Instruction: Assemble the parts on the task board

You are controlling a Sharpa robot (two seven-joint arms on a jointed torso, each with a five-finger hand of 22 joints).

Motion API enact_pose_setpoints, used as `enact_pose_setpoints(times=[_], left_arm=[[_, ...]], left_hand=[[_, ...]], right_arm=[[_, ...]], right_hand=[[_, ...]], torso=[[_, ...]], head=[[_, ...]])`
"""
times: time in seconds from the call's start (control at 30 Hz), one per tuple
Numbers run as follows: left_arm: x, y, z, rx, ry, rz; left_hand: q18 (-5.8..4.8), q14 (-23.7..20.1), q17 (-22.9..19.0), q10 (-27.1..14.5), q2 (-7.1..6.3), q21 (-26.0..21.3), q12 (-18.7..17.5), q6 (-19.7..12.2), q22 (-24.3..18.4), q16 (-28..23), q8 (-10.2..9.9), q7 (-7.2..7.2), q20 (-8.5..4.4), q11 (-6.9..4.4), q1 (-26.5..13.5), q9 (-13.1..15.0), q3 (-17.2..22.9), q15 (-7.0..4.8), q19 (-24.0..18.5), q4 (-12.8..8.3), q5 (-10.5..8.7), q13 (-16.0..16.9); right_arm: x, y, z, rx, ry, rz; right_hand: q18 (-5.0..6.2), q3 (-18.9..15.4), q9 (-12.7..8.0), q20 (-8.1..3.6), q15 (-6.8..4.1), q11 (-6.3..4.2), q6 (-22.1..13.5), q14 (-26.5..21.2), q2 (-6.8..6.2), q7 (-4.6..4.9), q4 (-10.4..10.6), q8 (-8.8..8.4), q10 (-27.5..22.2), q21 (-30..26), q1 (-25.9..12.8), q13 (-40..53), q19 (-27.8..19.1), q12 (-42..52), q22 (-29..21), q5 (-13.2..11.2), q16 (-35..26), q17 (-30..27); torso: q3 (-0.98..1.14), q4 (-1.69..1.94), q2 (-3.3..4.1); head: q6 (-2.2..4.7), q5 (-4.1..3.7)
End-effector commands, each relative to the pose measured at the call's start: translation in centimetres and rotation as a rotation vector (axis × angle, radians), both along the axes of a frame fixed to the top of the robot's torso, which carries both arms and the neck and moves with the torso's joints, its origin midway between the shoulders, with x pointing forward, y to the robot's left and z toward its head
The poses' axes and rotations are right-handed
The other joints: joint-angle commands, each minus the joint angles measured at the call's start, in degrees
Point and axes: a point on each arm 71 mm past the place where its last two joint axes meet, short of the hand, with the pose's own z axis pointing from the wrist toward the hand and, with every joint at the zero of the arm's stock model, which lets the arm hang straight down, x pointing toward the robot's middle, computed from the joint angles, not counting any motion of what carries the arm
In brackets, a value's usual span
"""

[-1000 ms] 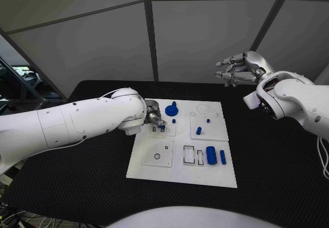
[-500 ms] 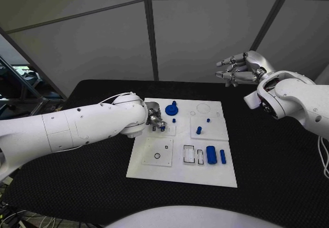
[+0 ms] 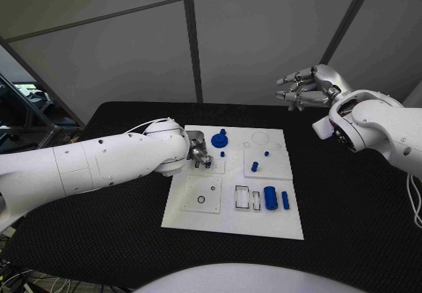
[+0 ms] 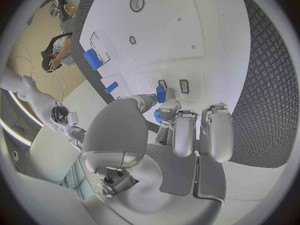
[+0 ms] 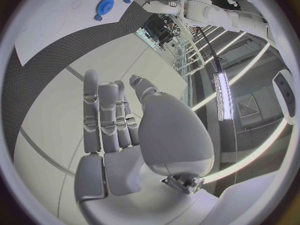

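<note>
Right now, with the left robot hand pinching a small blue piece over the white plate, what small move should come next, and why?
Probably lower the small blue peg straight down: the left robot hand holds it just above the white task board beside two small slots.

The black table has a textured, diamond-patterned top. Directly on it lies the white task board, a flat rectangular plate, just under and beside the left hand, whose fingers reach over its far left part. The board lies well apart from the right hand, which is raised beyond the table's far right edge. The table surrounds the board on all sides.
</note>
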Motion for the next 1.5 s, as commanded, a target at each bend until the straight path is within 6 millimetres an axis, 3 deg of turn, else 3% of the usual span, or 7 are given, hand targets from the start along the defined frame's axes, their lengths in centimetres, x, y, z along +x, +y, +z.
enact_pose_setpoints(times=[0.03,1.1,1.3,1.43,1.5], left_arm=[[-0.19,0.02,-0.22,0.034,0.017,-0.024],[-0.37,0.21,-0.39,0.061,0.043,-0.046],[-0.19,0.18,-0.48,0.067,0.048,-0.046],[-0.03,0.06,-0.54,0.07,0.051,-0.047],[0.05,-0.06,-0.57,0.071,0.052,-0.048]], left_hand=[[-0.54,4.1,8.9,0.4,0.28,0.4,0.3,-0.3,2.3,-0.4,0.4,0.04,-0.01,-0.09,-0.3,0.1,8.3,-0.13,1.6,-7.9,0.16,0.0],[-0.6,4.1,9.0,0.8,-0.01,0.5,0.7,-0.1,2.7,-0.4,0.8,-0.02,-0.01,-0.12,-1.6,0.5,8.7,-0.12,1.7,-8.8,0.08,0.5],[-0.68,4.2,9.0,1.3,-0.7,0.8,1.2,1.2,3.2,-0.4,1.0,-0.51,-0.11,-0.42,-7.6,0.5,4.9,-0.32,1.9,-6.6,-0.29,0.8],[-0.7,4.2,9.0,1.0,-1.07,0.8,1.0,2.0,3.3,-0.4,0.7,-0.34,-0.08,-0.26,-11.4,0.2,0.7,-0.2,1.9,-4.0,-0.61,0.3],[-0.69,4.2,9.0,1.0,-0.75,0.8,1.1,2.1,3.3,-0.4,0.5,-0.41,-0.08,-0.31,-11.9,0.1,-1.0,-0.25,1.9,-3.6,-0.51,0.3]], right_arm=[[0.01,0.12,0.12,0.0,-0.002,0.011],[0.12,0.21,-0.03,-0.004,0.011,0.019],[0.12,0.22,-0.04,-0.004,0.012,0.019],[0.13,0.24,-0.05,-0.004,0.013,0.019],[0.14,0.26,-0.05,-0.004,0.013,0.019]], right_hand=[[0.73,0.3,0.1,-0.05,0.0,0.04,-0.5,0.4,-0.1,0.05,-0.2,0.37,0.4,-0.4,0.6,-0.1,0.2,-0.3,-0.1,0.3,-0.2,-0.1],[0.73,0.4,0.1,-0.04,0.02,0.08,-0.6,0.4,-0.13,0.08,-0.1,0.33,0.3,-0.5,0.5,-0.2,0.2,-0.3,-0.1,0.4,-0.6,-0.3],[0.73,0.4,0.1,-0.04,0.02,0.08,-0.6,0.4,-0.13,0.08,-0.1,0.33,0.3,-0.5,0.5,-0.2,0.2,-0.3,-0.1,0.4,-0.6,-0.3],[0.72,0.5,0.0,-0.04,0.03,0.08,-0.6,0.3,-0.13,0.08,-0.1,0.33,0.3,-0.5,0.5,-0.2,0.2,-0.3,-0.1,0.5,-0.7,-0.3],[0.72,0.5,0.0,-0.04,0.03,0.09,-0.6,0.3,-0.12,0.09,0.0,0.32,0.3,-0.5,0.5,-0.2,0.2,-0.3,-0.1,0.5,-0.7,-0.3]], torso=[[-0.01,0.01,0.01],[0.05,-0.04,0.02],[0.05,0.02,0.02],[0.08,0.05,-0.03],[0.08,0.02,-0.01]], head=[[-0.03,0.03],[-0.53,-0.03],[-0.63,-0.01],[-0.86,-0.05],[-0.83,0.0]])
